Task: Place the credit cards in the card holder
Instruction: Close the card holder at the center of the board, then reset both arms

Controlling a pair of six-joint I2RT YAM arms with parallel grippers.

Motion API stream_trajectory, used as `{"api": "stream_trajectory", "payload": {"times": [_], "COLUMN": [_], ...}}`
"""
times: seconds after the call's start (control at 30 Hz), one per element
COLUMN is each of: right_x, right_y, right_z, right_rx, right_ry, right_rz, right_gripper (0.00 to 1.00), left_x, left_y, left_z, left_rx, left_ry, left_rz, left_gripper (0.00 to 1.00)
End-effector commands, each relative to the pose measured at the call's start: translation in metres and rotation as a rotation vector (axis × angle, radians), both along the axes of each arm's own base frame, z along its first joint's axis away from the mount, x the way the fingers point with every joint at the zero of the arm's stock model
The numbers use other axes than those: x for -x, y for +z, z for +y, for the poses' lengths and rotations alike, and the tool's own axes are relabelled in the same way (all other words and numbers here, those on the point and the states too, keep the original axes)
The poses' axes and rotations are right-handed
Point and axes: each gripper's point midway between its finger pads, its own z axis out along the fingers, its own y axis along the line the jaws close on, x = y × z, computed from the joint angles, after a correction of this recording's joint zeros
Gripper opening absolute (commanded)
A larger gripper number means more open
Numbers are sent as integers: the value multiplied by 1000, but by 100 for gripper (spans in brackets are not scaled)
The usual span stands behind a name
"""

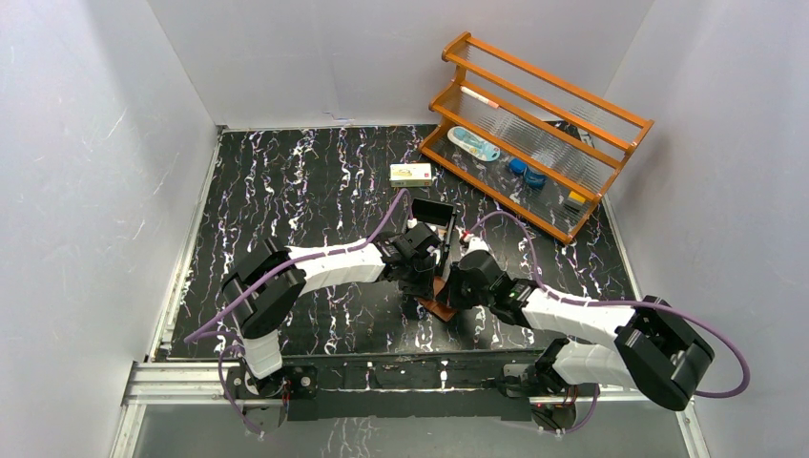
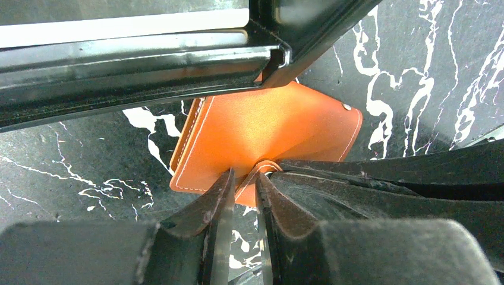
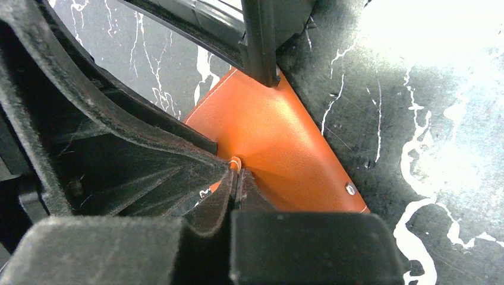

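Lying on the marbled table [image 1: 286, 181] at mid-front, between the tips of the two arms, the brown holder [image 2: 267, 127] is closed, its stitched outer face up and a rivet at one corner. A corner of the black tray [image 2: 148, 59] stands over its far edge. The left gripper [image 2: 243, 190] stands narrow, its fingers pinching the holder's closing strap, while the right gripper [image 3: 236, 178] is fully closed, its fingertips meeting on the rounded tip of the same orange-brown strap, just beside the left gripper.
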Motion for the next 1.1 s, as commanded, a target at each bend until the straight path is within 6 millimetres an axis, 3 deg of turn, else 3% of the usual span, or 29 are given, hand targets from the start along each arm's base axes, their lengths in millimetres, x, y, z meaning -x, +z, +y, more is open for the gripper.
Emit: {"api": "stream_trajectory", "payload": {"times": [0.0,0.2,0.3,0.4,0.5,0.6,0.67,0.77,0.83,0.9,0.93,0.97,1.0,1.07], "right_x": [25,43,41,36,8,0,-3,-4,-3,-1,0,1,2,6], "right_y": [-50,-73,-72,-59,5,61,91,134,162,192,204,218,228,247], "right_z": [-57,-74,-74,-61,-22,-7,-6,-11,-21,-37,-47,-57,-66,-82], "right_rx": [241,268,274,238,109,0,-48,-69,-65,-70,-69,-76,-84,-113], "right_ry": [-79,-121,-126,-82,-36,-7,4,48,58,21,-8,-46,-81,-139], "right_rz": [109,179,177,159,55,-33,-101,-217,-284,-344,-361,-385,-403,-438], "right_gripper": [0,0,0,0,22,45,53,67,93,98,98,98,98,98], "left_x": [17,18,18,15,6,-9,-17,-24,-24,-21,-19,-16,-12,-3], "left_y": [-30,-32,-32,-22,7,53,86,139,176,213,229,244,258,281], "left_z": [22,23,22,18,12,10,15,29,45,66,77,88,98,116], "left_rx": [-131,-138,-136,-113,-65,-16,21,87,129,174,190,212,236,295], "left_ry": [-18,-19,-19,-9,10,50,81,123,149,171,185,194,199,207], "left_rz": [54,60,62,46,-8,-99,-173,-290,-365,-446,-479,-513,-544,-595], "left_gripper": [19,19,19,19,20,28,32,37,41,47,55,79,96,99]}}
